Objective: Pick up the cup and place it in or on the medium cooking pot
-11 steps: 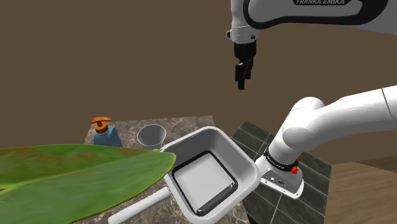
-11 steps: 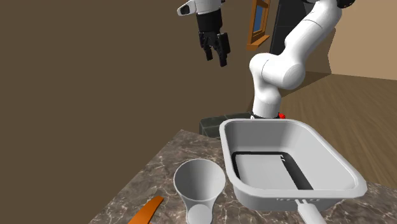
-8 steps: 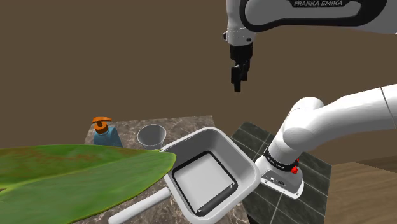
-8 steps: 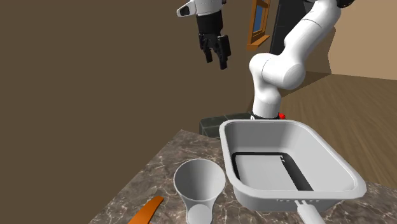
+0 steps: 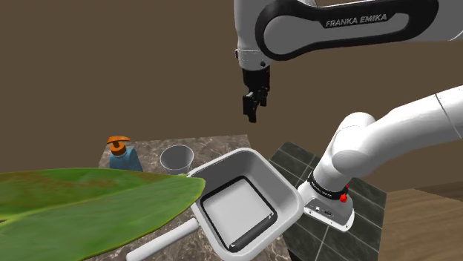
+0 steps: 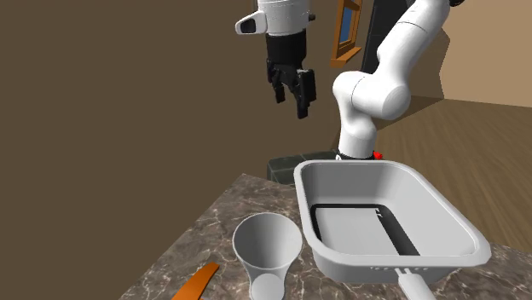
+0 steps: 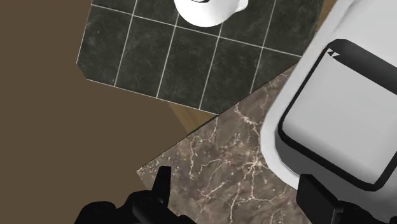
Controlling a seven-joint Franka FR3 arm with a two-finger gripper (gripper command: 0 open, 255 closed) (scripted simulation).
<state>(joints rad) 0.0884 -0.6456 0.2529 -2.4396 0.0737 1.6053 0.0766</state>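
A plain white cup (image 5: pixel 176 158) stands upright on the marble counter (image 5: pixel 215 142), close beside the white rectangular pot (image 5: pixel 252 164) with a long handle. In the second exterior view the cup (image 6: pixel 266 245) is near the front and the pot (image 6: pixel 341 183) sits to its right. My black gripper (image 5: pixel 252 108) hangs open high in the air, above the counter's far edge and well clear of both. Its fingers (image 6: pixel 291 100) stand apart with nothing between them. Below the open gripper (image 7: pixel 238 197) the wrist view has the counter corner (image 7: pixel 222 172) and the pot's rim (image 7: pixel 289 102).
A blue soap bottle with an orange top (image 5: pixel 122 154) stands beside the cup. A big green leaf (image 5: pixel 89 204) covers the shoulder view's lower left. The dark tiled stand (image 7: pixel 191 57) adjoins the counter. The orange piece (image 6: pixel 196 281) near the cup is the bottle's pump top.
The gripper has swung toward the shoulder view's left and dropped a little, ending over the counter's far edge. It has stayed open. Cup and pot have not moved.
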